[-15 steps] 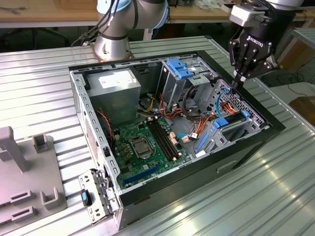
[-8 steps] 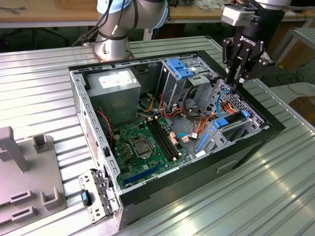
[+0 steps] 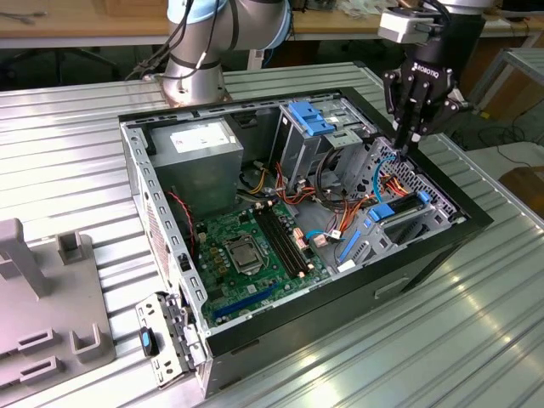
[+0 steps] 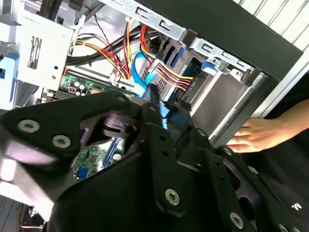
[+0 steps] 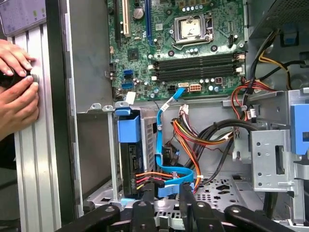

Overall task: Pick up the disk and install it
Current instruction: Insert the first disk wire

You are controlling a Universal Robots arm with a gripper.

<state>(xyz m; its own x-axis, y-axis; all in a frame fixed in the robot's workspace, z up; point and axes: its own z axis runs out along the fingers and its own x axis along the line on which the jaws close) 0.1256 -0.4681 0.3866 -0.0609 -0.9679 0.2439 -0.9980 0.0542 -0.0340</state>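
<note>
The disk (image 3: pixel 393 210) sits in the drive cage at the front of the open computer case (image 3: pixel 136 195), on the exterior view's right. In the first wrist view its bright blue carrier (image 5: pixel 128 129) stands upright in the bay, with orange and blue cables plugged in at its near end. My gripper (image 3: pixel 405 144) hangs just above the cage, behind the disk, pointing down. Its fingers are partly open with nothing between them. In the first wrist view the fingertips (image 5: pixel 186 193) reach the perforated cage floor by the blue data cable (image 5: pixel 174 174).
A person's hands (image 5: pixel 17 92) rest on the ribbed metal table beside the case wall; one hand (image 4: pixel 256 135) shows in the second wrist view too. Inside the case are the motherboard (image 3: pixel 246 251), the power supply (image 3: pixel 200 140) and a pale blue latch (image 3: pixel 310 119). A grey fixture (image 3: pixel 42 314) stands at the exterior view's left.
</note>
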